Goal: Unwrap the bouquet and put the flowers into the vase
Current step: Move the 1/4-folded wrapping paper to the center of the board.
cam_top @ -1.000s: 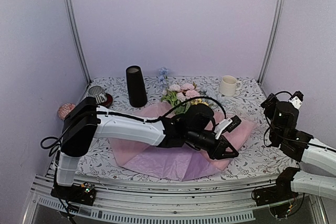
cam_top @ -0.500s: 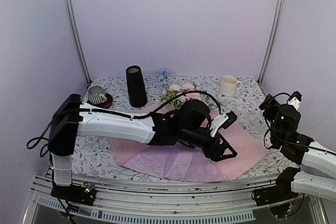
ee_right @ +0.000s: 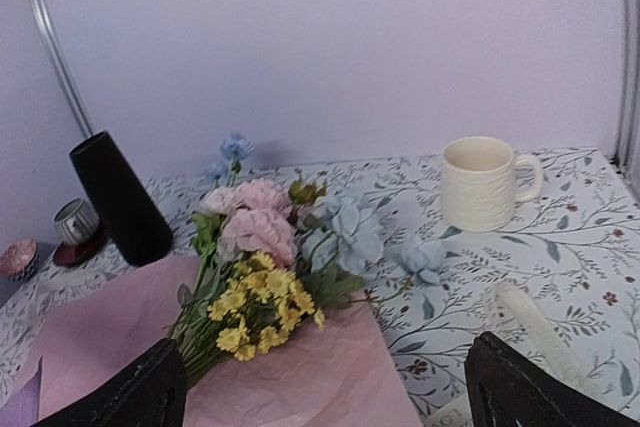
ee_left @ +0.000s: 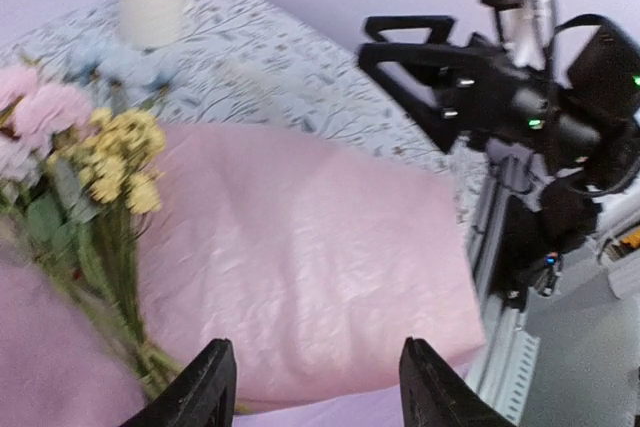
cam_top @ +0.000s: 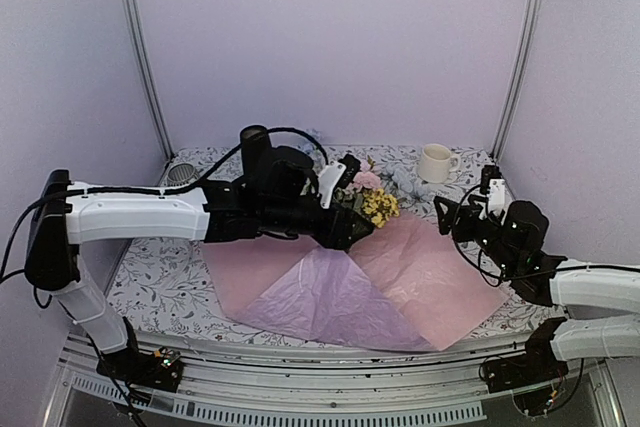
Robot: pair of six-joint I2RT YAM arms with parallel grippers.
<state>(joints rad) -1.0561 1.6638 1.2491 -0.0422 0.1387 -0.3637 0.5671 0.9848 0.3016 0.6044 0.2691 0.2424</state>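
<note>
Unwrapped flowers (ee_right: 260, 267) lie on spread paper (cam_top: 400, 267), just right of vase (ee_right: 120, 197). Beside stems (ee_left: 120, 287), left gripper (ee_left: 315, 347) parted, empty. Farther right of vase, right gripper (ee_right: 325, 357) wide, empty. Risk: closing off-stem pinches paper; left arm (cam_top: 150, 217) near vase may topple it.

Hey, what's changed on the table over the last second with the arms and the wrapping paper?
The left gripper let go of the wrapping paper, its right flap now spread flat, and swung back to the flowers, jaws open. The right gripper, open, moved in toward them. The vase and mug stayed put.
</note>
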